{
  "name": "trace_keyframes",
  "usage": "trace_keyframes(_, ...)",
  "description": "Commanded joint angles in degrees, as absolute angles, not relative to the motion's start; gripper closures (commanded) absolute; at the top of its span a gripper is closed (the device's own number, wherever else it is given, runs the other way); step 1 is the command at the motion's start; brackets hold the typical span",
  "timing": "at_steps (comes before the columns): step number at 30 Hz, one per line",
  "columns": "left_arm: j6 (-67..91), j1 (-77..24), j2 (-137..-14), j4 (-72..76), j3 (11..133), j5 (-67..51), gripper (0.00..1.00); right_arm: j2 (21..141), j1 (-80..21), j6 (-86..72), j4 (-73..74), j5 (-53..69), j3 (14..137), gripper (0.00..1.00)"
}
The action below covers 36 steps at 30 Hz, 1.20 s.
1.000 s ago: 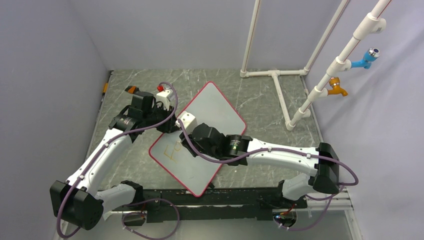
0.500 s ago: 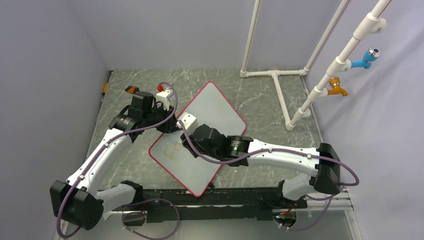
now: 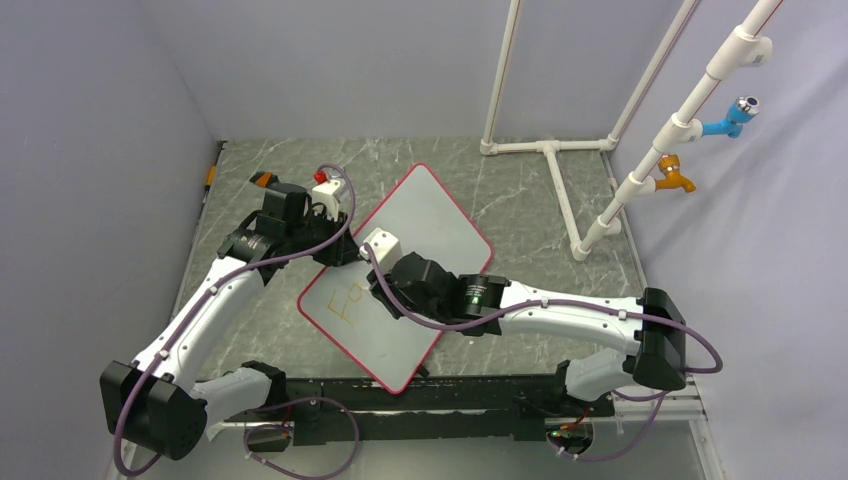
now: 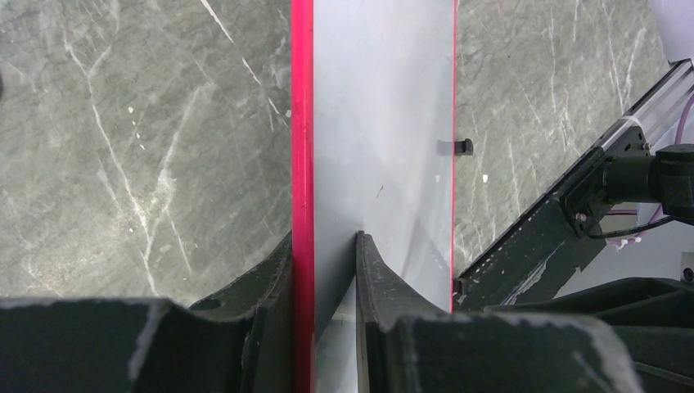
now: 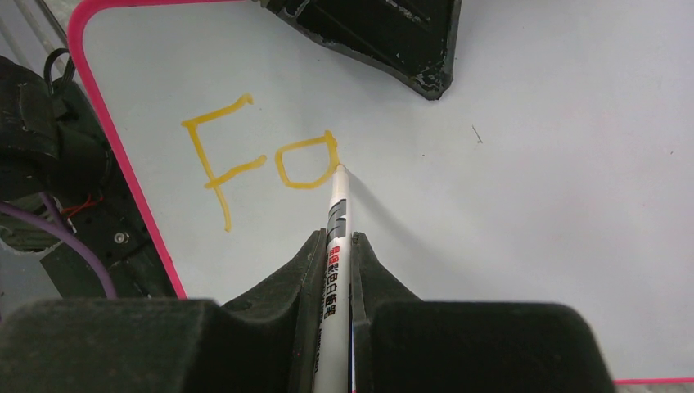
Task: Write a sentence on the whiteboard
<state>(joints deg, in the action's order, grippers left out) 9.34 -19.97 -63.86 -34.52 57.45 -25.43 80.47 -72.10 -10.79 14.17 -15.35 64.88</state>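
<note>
The whiteboard (image 3: 435,215) lies slanted on the grey marble table, a white panel with a thin red rim. My left gripper (image 3: 338,250) is shut on its left edge; in the left wrist view the red rim (image 4: 302,123) runs between the fingers of that gripper (image 4: 321,250). My right gripper (image 5: 335,241) is shut on a white marker (image 5: 337,217), whose tip touches the board at the right side of the second letter. The sentence (image 5: 245,160) reads "Fa" in yellow strokes, also visible from above as the sentence (image 3: 350,298).
A white pipe frame (image 3: 545,148) stands at the back right, carrying a blue tap (image 3: 735,115) and an orange tap (image 3: 675,178). A black rail (image 3: 450,395) runs along the near edge. Grey walls close in the left and back. A small black clip (image 4: 462,147) sits on the board's edge.
My right gripper has slid a little right and toward the near edge with the marker, and the second letter has closed from a "c" shape into an "a". The left arm holds still.
</note>
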Motion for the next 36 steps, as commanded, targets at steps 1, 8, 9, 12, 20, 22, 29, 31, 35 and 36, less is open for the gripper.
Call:
trace_keyframes(1, 3.34, -19.91, -62.96, -32.80, 57.30, -16.61, 1.00, 79.69, -71.96, -11.76, 16.39, -17.05, 63.34, 1.00)
trace_keyframes(8, 3.27, -19.84, -62.96, -32.86, 57.30, -16.61, 1.00, 78.53, -71.98, -11.95, 17.45, -19.09, 62.96, 1.00)
trace_keyframes(9, 3.25, -19.86, -63.01, -32.85, 57.24, -16.61, 1.00, 78.23, -71.98, -11.95, 17.56, -19.58, 63.05, 1.00)
trace_keyframes(12, 3.25, -19.86, -63.02, -32.87, 57.29, -16.61, 1.00, 77.15, -71.93, -11.85, 17.05, -20.26, 63.11, 1.00)
trace_keyframes(20, 3.25, -19.87, -63.02, -32.88, 57.28, -16.53, 1.00, 75.26, -71.89, -11.52, 14.38, -19.01, 65.22, 1.00)
trace_keyframes(22, 3.25, -19.87, -63.00, -32.87, 57.24, -16.52, 1.00, 75.42, -71.90, -11.44, 13.18, -19.14, 65.73, 1.00)
trace_keyframes(29, 3.25, -19.89, -62.93, -32.79, 57.19, -16.61, 1.00, 78.88, -71.16, -11.25, 11.21, -18.99, 68.55, 1.00)
trace_keyframes(31, 3.23, -19.93, -62.93, -32.83, 57.19, -16.68, 1.00, 79.68, -70.66, -11.57, 10.93, -18.98, 69.08, 1.00)
trace_keyframes(35, 3.25, -19.86, -62.80, -32.86, 57.21, -16.74, 1.00, 80.93, -70.00, -11.86, 10.88, -18.40, 69.97, 1.00)
trace_keyframes(36, 3.25, -19.86, -62.80, -32.82, 57.23, -16.78, 1.00, 81.18, -69.90, -11.86, 10.81, -18.32, 70.10, 1.00)
